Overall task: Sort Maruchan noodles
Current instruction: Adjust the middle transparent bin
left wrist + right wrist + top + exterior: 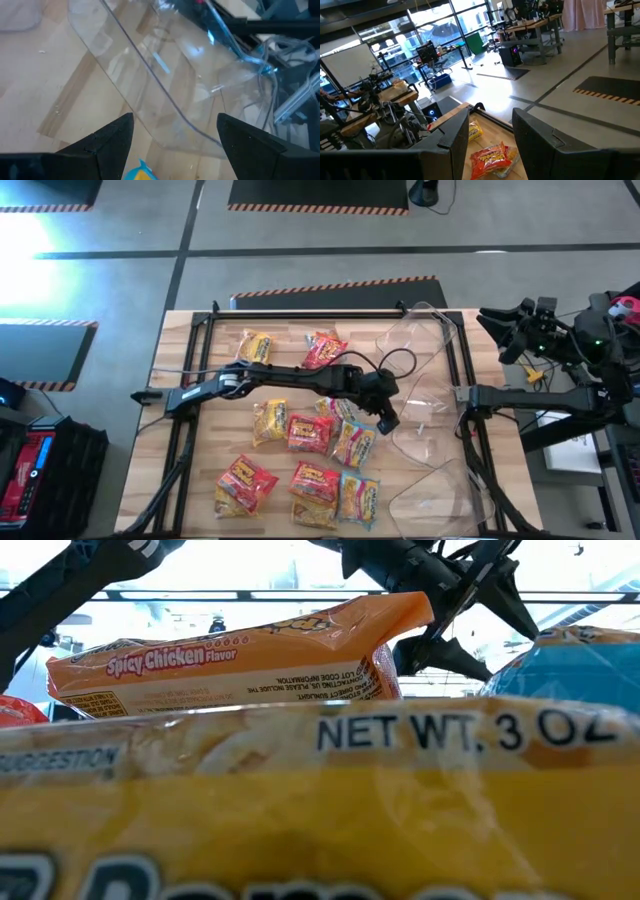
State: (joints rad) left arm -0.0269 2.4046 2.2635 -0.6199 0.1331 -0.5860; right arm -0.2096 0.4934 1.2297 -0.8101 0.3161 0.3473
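- Left: flat, square, crinkly red and yellow-orange Maruchan noodle packets [300,465] lie scattered on your wooden slat table [185,430].
- Centre: your left gripper [388,418] hangs spread and empty above a blue-and-yellow packet [342,411]; lower squarely before closing.
- Right: clear, glossy plastic tubs [425,395] wait; your right gripper [503,320] is parked off-table, fingers apart, empty.

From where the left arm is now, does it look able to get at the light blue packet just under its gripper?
Probably yes. The left gripper hangs open above the middle of the table, with the light blue packet right beside it. Nothing lies on top of that packet, though a red packet crowds it. The right arm is parked off the table.
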